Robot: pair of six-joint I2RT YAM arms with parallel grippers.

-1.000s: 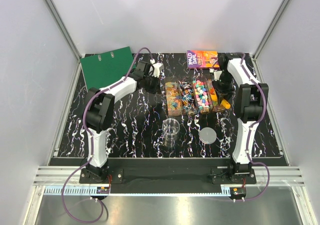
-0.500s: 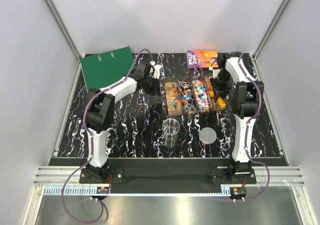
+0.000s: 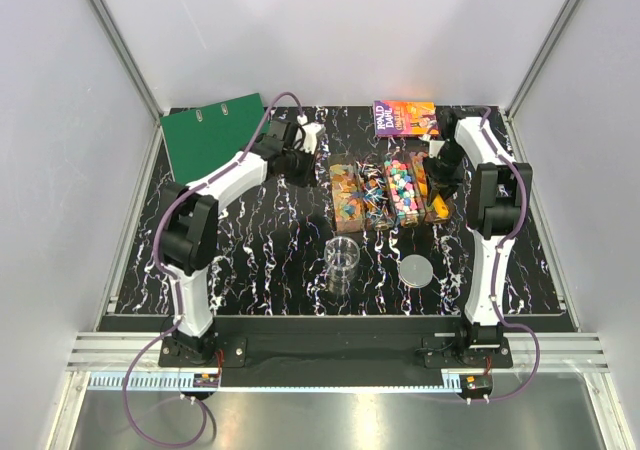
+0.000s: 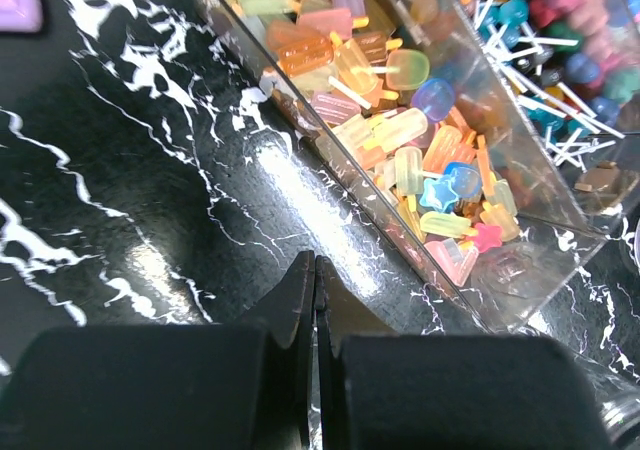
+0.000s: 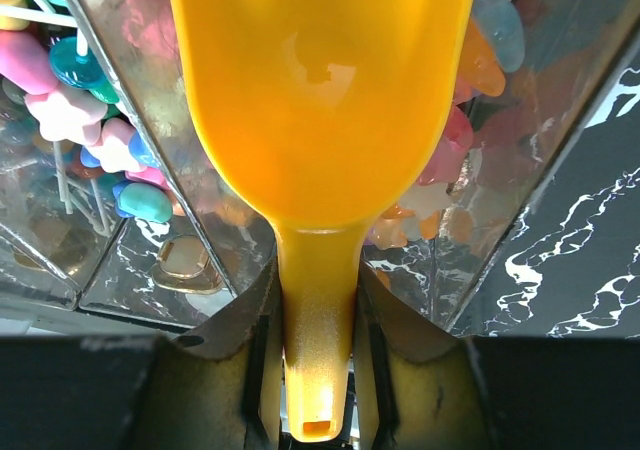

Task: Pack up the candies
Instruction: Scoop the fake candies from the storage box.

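Note:
The candies [image 3: 403, 190] fill a row of clear bins [image 3: 350, 210] in the middle of the table, sorted by kind; pastel lolly-shaped ones [image 4: 400, 140] show in the left wrist view. My right gripper [image 3: 443, 170] hangs over the rightmost bin, shut on the handle of a yellow scoop [image 5: 320, 90]. The scoop's bowl points down into that bin among pink and orange candies [image 5: 455, 140]; my right gripper [image 5: 318, 300] clamps the handle on both sides. My left gripper [image 4: 315, 270] is shut with nothing in it, just left of the bins [image 4: 470, 270], low over the table.
A clear cup [image 3: 342, 260] stands in front of the bins, with a round grey lid [image 3: 416, 270] to its right. A green binder [image 3: 212, 135] lies at the back left and a colourful book [image 3: 405, 118] at the back right.
My right gripper has shifted slightly to the left with the scoop, over the rightmost bin. My left arm has shifted a little, its gripper rising slightly.

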